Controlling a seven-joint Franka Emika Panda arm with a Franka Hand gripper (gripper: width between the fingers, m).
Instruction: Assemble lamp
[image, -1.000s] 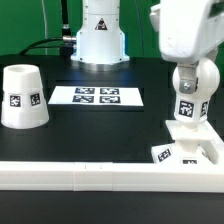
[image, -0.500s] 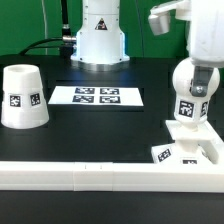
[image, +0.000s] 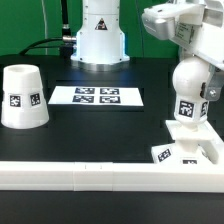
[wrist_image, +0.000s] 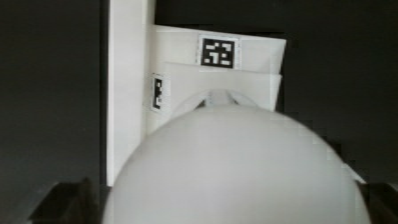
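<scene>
The bulb (image: 190, 95) stands in the base (image: 190, 150) near the worktop's front right corner. The claw (wrist_image: 217, 200) hangs over it, spread wide and empty. The shade (image: 22, 97) waits by the left edge, not yet fitted.

shade (image: 23, 97) white, black-and-white tag | bulb (image: 192, 80) white | base (image: 206, 151) white | table (image: 110, 128) black

Going by the marker board (image: 97, 96): 9 o'clock is blocked by the shade (image: 22, 97), 3 o'clock by the bulb (image: 190, 85) on its base (image: 200, 150), and 6 o'clock by the rail (image: 90, 176). The table (image: 110, 130) in between is left open.
</scene>
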